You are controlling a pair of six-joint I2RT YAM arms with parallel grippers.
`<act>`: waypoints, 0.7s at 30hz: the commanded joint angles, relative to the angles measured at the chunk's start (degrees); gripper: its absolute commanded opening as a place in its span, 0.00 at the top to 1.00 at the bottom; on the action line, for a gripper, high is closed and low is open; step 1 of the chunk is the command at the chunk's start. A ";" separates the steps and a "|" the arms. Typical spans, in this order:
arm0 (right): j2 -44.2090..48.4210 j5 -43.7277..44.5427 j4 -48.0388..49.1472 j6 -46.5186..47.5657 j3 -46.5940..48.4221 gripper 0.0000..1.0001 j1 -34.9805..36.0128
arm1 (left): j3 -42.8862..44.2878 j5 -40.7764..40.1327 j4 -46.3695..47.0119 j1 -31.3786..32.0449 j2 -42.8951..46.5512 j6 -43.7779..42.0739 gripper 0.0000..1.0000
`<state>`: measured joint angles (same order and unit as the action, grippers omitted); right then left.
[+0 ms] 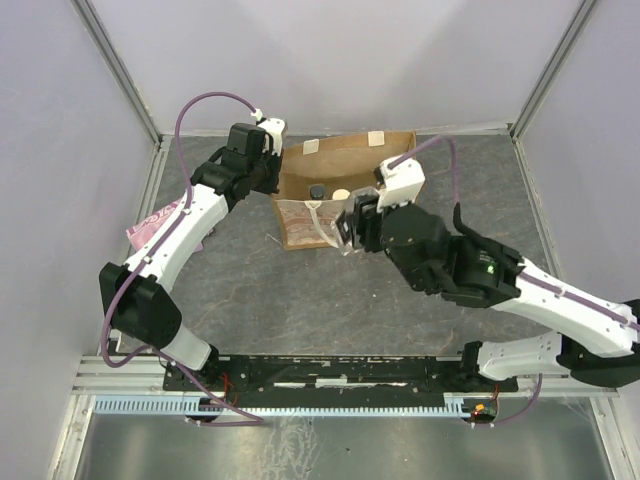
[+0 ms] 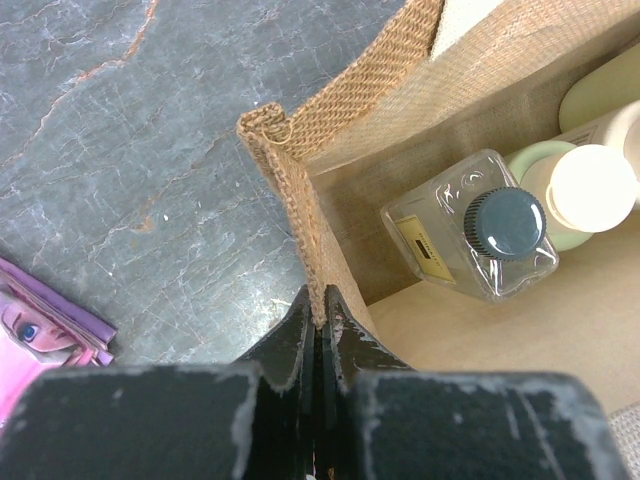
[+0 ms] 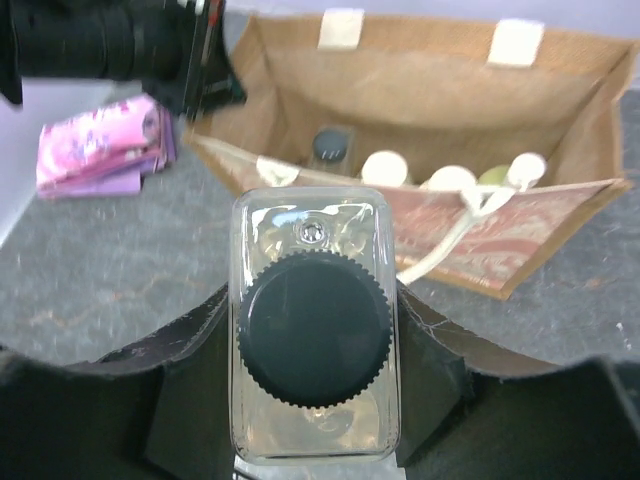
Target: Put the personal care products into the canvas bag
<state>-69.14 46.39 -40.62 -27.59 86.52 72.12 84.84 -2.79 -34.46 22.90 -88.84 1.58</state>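
Observation:
The brown canvas bag [image 1: 340, 160] stands open at the table's far middle. My left gripper [image 2: 320, 312] is shut on the bag's left rim [image 2: 290, 190] and also shows in the top view [image 1: 272, 176]. Inside the bag stand a clear bottle with a black cap [image 2: 480, 228] and pale yellow bottles with cream tops [image 2: 592, 186]; three cream tops [image 3: 383, 168] show in the right wrist view. My right gripper [image 3: 312, 312] is shut on the second clear bottle with a black cap [image 3: 312, 330], held tilted in front of the bag's patterned panel [image 3: 520, 235].
A flat pink-magenta packet [image 1: 152, 222] lies on the table left of the bag, under the left arm; it shows in the left wrist view [image 2: 40, 330] too. A cream rope handle [image 3: 445, 240] hangs over the front panel. Enclosure walls stand on both sides.

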 commanded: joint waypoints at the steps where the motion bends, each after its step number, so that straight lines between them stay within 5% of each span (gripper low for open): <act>1: -1.08 0.80 12.59 4.78 6.79 1.00 -3.95 | 1.60 0.38 1.05 -0.63 3.38 -1.83 0.97; 12: -14.14 -20.55 24.87 7.04 17.69 1.00 -15.31 | 0.70 0.66 0.90 -0.62 4.37 -1.77 0.97; 21: -21.29 -26.93 25.33 5.44 26.26 1.00 -22.27 | 0.14 0.71 0.69 -0.64 5.81 -1.79 0.97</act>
<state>-92.09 22.00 -26.94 -21.23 105.30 51.86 84.25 -1.80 -34.68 22.90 -87.81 1.61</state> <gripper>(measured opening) 0.568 0.051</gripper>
